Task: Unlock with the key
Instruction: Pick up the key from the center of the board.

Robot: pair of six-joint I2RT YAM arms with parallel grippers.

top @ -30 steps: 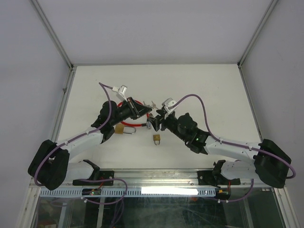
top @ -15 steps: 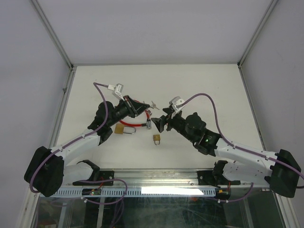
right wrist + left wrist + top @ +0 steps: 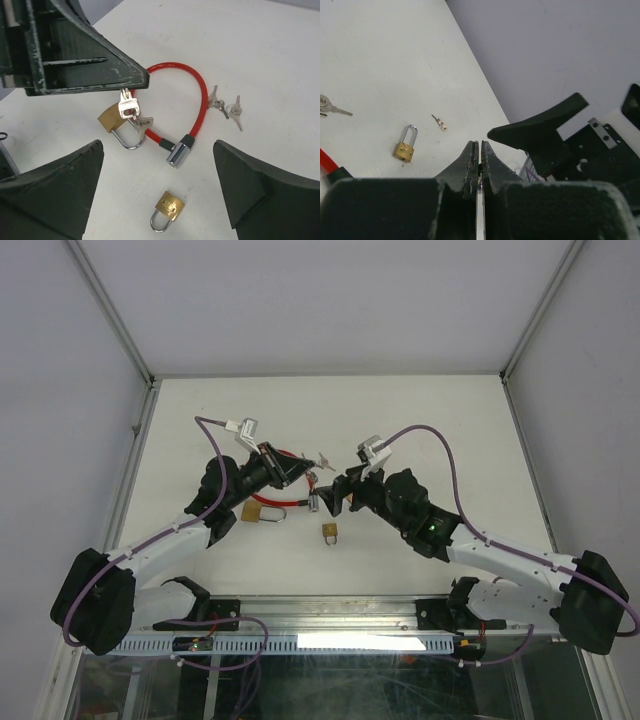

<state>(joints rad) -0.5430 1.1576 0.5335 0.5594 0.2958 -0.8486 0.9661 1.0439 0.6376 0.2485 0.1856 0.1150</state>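
The key (image 3: 128,107) hangs with a second key from the tip of the left gripper (image 3: 136,82), whose jaws are pinched shut on it, over the white table (image 3: 280,55). Right behind it lies a big brass padlock (image 3: 109,120), a red cable lock (image 3: 200,87) curls around beside it, a small brass padlock (image 3: 169,206) lies nearer the arms, and some spare keys (image 3: 227,107) lie past the red loop. The right gripper (image 3: 158,145) faces the key with its jaws wide apart and nothing in them; the small brass padlock has a mark on its front, but it is too small to read.
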